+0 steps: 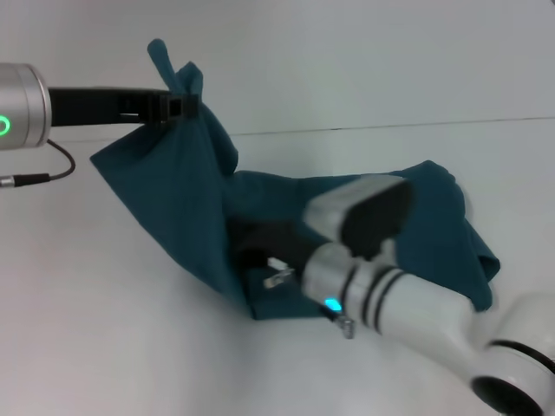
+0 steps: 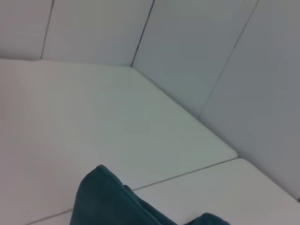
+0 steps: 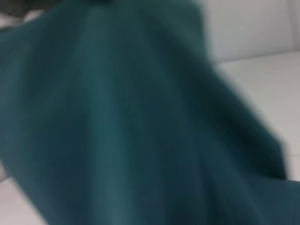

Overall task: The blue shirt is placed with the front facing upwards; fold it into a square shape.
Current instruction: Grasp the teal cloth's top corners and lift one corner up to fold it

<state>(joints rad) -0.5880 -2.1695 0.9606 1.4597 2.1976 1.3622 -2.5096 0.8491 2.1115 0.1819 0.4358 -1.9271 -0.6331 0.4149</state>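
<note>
Slippage is the main risk: the left gripper (image 1: 178, 106) has its jaws clamped on only a small bunched tip of the blue shirt (image 1: 186, 204), lifted above the white tabletop (image 1: 104, 338). Soft, limp matte cotton drapes in uneven folds. The right gripper (image 1: 277, 276) sits low at the middle of the shirt; I cannot tell how its jaws stand.

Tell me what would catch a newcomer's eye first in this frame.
The blue shirt stands out: one part is pinched by the left gripper and hoisted above the white table at the left, so the cloth hangs like a tent. The rest lies crumpled toward the right, where the right arm reaches in low from the near right, with the right gripper at the middle of the cloth.
</note>
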